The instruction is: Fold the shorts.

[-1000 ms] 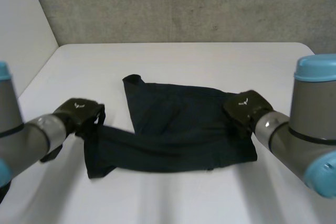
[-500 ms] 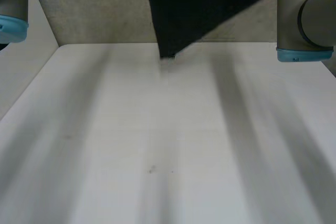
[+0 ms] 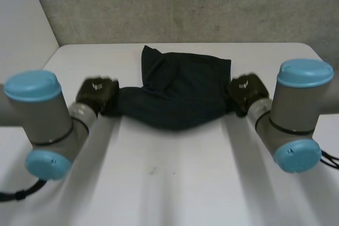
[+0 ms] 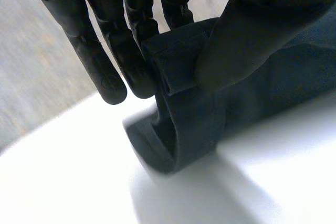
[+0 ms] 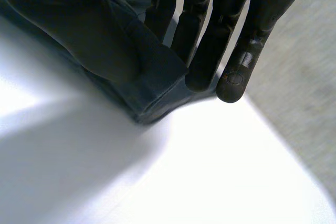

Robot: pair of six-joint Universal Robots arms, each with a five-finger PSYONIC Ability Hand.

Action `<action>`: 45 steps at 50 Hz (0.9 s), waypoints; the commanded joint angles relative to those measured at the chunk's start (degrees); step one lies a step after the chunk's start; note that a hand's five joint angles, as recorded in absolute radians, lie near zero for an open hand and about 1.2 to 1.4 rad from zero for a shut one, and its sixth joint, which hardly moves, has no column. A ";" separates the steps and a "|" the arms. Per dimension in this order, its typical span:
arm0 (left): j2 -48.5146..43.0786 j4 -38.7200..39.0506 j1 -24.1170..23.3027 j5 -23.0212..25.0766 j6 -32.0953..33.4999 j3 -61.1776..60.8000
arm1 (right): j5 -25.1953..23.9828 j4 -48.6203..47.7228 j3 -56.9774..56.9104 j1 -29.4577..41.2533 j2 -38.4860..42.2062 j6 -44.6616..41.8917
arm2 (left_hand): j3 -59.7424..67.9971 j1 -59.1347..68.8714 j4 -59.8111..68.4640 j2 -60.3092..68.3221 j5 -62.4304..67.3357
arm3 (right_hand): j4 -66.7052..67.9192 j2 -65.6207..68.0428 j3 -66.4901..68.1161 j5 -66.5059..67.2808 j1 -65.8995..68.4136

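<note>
The white counter (image 3: 175, 183) runs back to a grey wall (image 3: 185, 3). The left arm (image 3: 47, 123) and the right arm (image 3: 294, 115) reach in from either side, light-blue caps turned toward the camera. Between them, at the far middle of the counter, the dark shorts (image 3: 177, 96) are stretched out sideways. Their near edge sags in a shallow curve and one corner pokes up at the back. Whether the cloth lies on the counter or hangs just above it cannot be told.

The left hand (image 3: 96, 95) is at the left end of the shorts. In its wrist view, the thumb (image 4: 252, 30) presses a thick folded hem against the straight fingers (image 4: 100, 51), pinching it. The right hand (image 3: 246, 92) is at the right end. There, the thumb (image 5: 79, 30) clamps the cloth edge against its fingers (image 5: 210, 40) in the same kind of pinch.
</note>
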 commanded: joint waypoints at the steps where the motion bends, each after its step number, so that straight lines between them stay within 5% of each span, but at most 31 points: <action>1: 7.63 -4.90 0.46 -0.39 5.08 -9.42 | 0.01 3.73 6.42 -0.14 -6.18 0.08 | 11.62 17.38 11.15 11.38 13.18 | 11.71 12.34 11.58 12.90 25.84; 13: 21.80 -19.93 -0.15 0.22 5.88 -22.43 | -2.18 20.07 16.87 -1.89 -13.74 -6.59 | 11.62 17.38 11.15 11.38 13.18 | 11.71 12.34 11.58 12.90 25.84; 24: 22.95 -22.67 -4.02 0.22 6.32 -26.06 | -3.94 21.84 25.14 -4.00 -19.19 -12.76 | 11.62 17.38 11.15 11.38 13.18 | 11.71 12.34 11.58 12.90 25.84; 29: 24.35 -22.23 -4.37 0.22 9.21 -21.41 | -5.34 20.26 25.76 -4.27 -19.46 -12.67 | -47.26 -41.51 -47.74 -47.51 -45.71 | 11.71 12.34 11.58 12.90 25.84; 32: 24.53 -21.44 -4.63 0.40 12.20 -18.07 | -6.05 17.80 26.55 -4.44 -19.46 -12.41 | -51.08 -45.33 -51.56 -51.33 -49.53 | 11.71 12.34 11.58 12.90 25.84; 40: 19.36 -10.12 -4.46 7.95 19.76 -7.17 | -6.05 13.14 28.66 -4.44 -19.46 -12.32 | -54.30 -48.54 -54.77 -54.54 -52.74 | 11.71 12.34 11.58 12.90 25.84; 45: 8.93 -4.48 -4.11 18.30 20.03 3.53 | -6.14 12.61 28.84 -4.36 -19.46 -12.23 | -50.77 -45.02 -51.25 -51.02 -49.22 | 11.71 12.34 11.58 12.90 25.84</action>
